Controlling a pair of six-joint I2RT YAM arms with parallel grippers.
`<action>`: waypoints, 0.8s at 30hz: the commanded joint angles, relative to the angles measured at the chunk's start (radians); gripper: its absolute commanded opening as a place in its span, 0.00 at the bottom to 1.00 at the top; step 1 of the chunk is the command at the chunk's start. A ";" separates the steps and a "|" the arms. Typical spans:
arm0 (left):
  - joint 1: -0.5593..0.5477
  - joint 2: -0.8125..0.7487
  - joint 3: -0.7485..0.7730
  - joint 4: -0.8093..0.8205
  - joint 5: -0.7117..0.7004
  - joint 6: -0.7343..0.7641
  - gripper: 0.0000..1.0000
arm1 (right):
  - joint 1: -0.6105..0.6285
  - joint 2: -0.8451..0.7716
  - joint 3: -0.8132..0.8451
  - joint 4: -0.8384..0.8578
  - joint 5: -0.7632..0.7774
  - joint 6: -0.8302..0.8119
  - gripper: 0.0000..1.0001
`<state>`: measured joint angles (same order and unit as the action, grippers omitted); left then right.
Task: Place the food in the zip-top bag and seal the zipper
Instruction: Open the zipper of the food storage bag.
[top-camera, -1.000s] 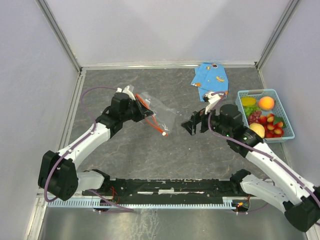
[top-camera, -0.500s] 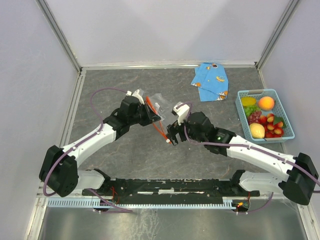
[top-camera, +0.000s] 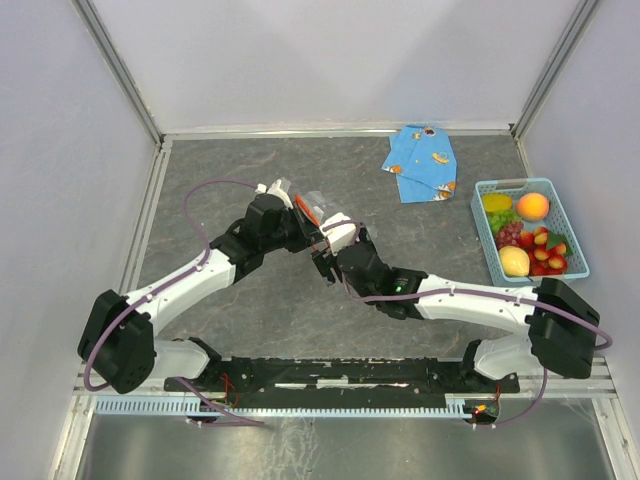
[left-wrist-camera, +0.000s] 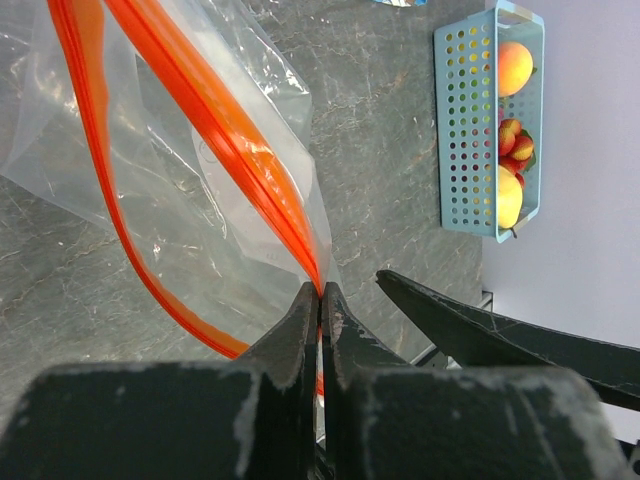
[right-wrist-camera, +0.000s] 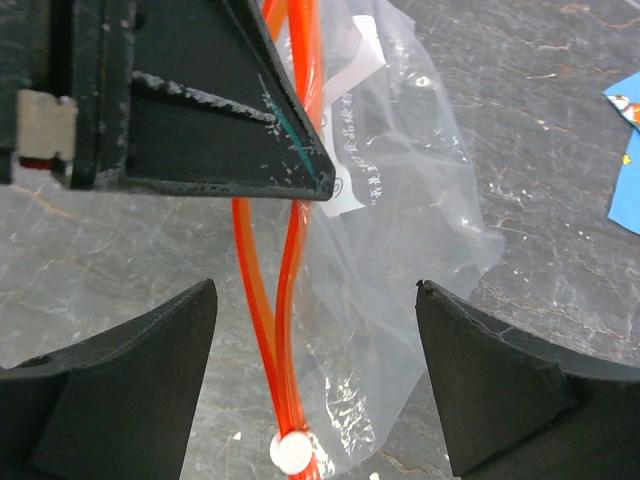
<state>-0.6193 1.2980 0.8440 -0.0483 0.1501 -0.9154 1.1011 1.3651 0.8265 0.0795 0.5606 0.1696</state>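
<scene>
Orange zipper (left-wrist-camera: 250, 170) pinched in left jaws | right jaws (newly arrived) spread — straddling bag (right-wrist-camera: 400, 230)

Top external: fixed high over the near edge, looking down across the whole worktop (top-camera: 200, 170). Wrist views: very close, facing forward (both sharing the zip-top bag (right-wrist-camera: 400, 220)).

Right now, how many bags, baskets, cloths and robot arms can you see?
Bags: 1, the zip-top bag
Baskets: 1, the blue basket
Cloths: 1, the blue cloth
Robot arms: 2, the left arm and the right arm
Total: 5
</scene>
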 joint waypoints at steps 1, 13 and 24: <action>-0.009 -0.027 0.000 0.058 -0.029 -0.053 0.03 | 0.011 0.041 0.004 0.105 0.154 -0.007 0.86; -0.013 -0.030 -0.010 0.061 -0.022 -0.043 0.08 | 0.021 0.085 -0.027 0.164 0.258 -0.023 0.48; -0.013 -0.125 0.009 -0.004 -0.056 -0.008 0.32 | 0.020 0.037 -0.018 0.083 0.262 0.093 0.02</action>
<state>-0.6262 1.2522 0.8330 -0.0517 0.1291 -0.9371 1.1183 1.4456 0.7929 0.1791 0.7818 0.1883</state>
